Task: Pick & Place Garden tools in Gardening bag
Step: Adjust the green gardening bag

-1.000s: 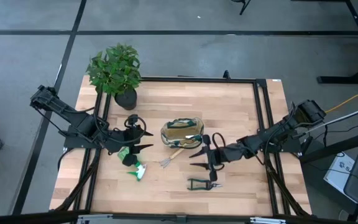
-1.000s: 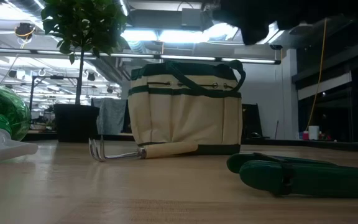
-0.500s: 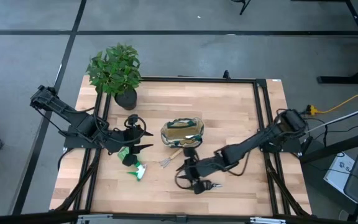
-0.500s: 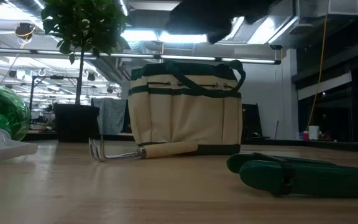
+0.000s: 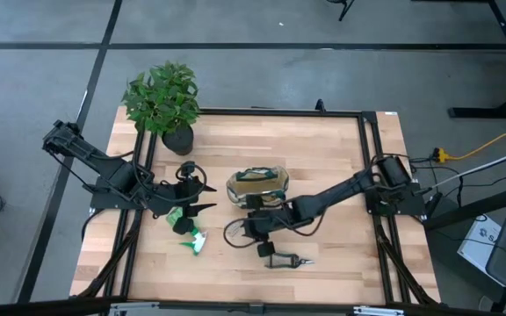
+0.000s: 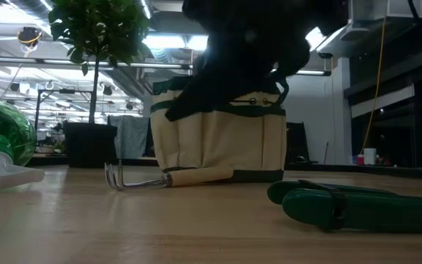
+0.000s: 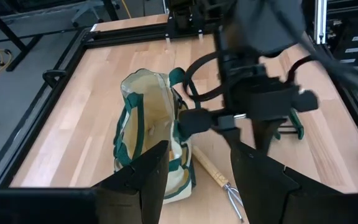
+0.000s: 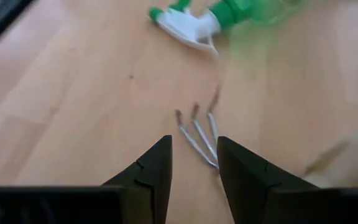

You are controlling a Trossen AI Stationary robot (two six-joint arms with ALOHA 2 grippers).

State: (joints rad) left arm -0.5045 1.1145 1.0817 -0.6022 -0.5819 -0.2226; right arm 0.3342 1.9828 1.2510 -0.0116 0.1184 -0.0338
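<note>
Dark fingers of the right gripper point(image 8: 192, 169) are spread, empty, hovering over the rake point(image 8: 199, 134) tines on the bench point(image 5: 341, 175). Rake lies beside the gardening bag point(image 5: 257, 186). Left gripper point(image 7: 196, 177), spread, waits near the green sprayer point(image 5: 189, 235).

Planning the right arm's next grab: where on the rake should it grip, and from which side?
Grip the rake on its wooden handle, coming straight down. It lies flat on the table, tines toward the spray bottle, handle end by the bag. The right gripper hovers over the thin tines, fingers open.
</note>
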